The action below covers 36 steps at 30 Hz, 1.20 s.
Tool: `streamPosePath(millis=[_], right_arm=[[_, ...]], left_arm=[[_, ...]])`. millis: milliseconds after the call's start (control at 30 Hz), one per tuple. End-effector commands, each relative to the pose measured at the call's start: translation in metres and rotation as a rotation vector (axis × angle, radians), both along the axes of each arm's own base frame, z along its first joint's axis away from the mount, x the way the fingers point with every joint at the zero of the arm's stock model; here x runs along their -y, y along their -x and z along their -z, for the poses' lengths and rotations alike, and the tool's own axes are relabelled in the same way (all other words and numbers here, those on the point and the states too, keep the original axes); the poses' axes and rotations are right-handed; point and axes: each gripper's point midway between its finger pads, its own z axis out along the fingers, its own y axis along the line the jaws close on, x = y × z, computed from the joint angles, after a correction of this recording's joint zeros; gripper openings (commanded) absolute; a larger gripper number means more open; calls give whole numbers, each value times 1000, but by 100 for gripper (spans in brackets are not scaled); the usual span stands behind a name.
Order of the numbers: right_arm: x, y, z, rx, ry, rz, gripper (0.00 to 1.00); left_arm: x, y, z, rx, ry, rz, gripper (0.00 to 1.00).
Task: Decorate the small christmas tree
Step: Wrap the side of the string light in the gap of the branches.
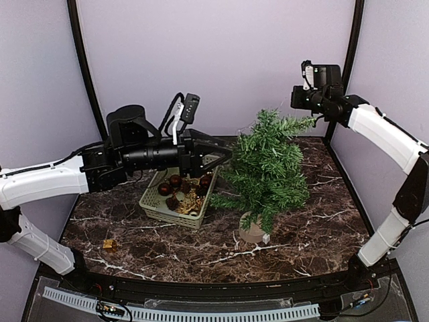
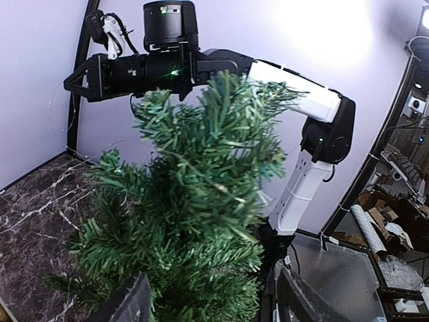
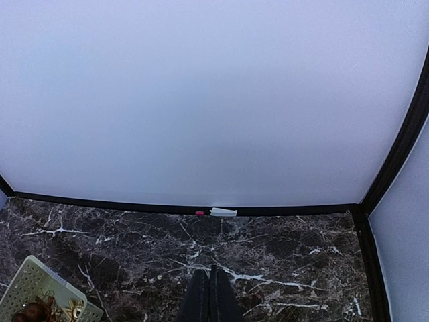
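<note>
- Small christmas tree: green artificial fir with bushy needle branches. It stands upright on the dark marble table, right of the table's middle. It is the tallest item on the surface. In the left wrist view its crown fills the middle of the frame.
- Left arm, white and black: reaches in from the left edge and lies level above the table. The left gripper hangs over the far right corner of the basket, pointing at the tree's left side. Its fingers stand well apart with tree foliage showing between them. No grasp on anything can be made out, and whether the fingers touch the branches cannot be told.
- Right arm: rises from the near right corner and bends over to the far right. The right gripper is raised near the treetop. Its two fingers are pressed together with nothing seen between them.
- Basket: pale green plastic lattice, on the table just left of the tree.
- Ornaments: dark red balls and gold pieces heaped inside the basket.
- Round tan base: holds the trunk and sits flat on the table.
- Gold piece: lies alone on the table, near left, well apart from the basket.
- White tag: at the base's right edge.
</note>
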Motion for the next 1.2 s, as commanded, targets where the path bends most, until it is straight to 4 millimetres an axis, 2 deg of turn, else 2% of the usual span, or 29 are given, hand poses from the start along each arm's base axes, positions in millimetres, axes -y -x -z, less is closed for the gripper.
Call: streamPosePath(millis=[0, 100, 267, 433, 700, 767, 800, 867, 1033, 1167], right_arm=[[3, 5, -23, 65, -42, 6, 0], [2, 5, -23, 62, -48, -1, 0], [1, 8, -25, 66, -54, -11, 0], [3, 12, -28, 78, -53, -10, 0], [6, 15, -30, 83, -44, -3, 0], [7, 15, -29, 84, -45, -1, 0], [7, 15, -28, 82, -43, 0, 0], [7, 15, -27, 80, -41, 3, 0], [9, 16, -26, 79, -38, 6, 0], [9, 16, -25, 78, -38, 9, 0]], left_arm=[[-2, 22, -13, 35, 31, 43, 68], [7, 30, -17, 45, 35, 65, 69], [22, 26, -6, 32, 9, 67, 70], [32, 26, -10, 35, 24, 93, 67], [43, 27, -11, 39, 28, 120, 46], [44, 30, -17, 50, 45, 134, 34], [43, 32, -21, 60, 59, 139, 24], [40, 36, -26, 80, 77, 150, 14], [29, 38, -32, 109, 95, 119, 2], [22, 38, -32, 114, 107, 94, 0]])
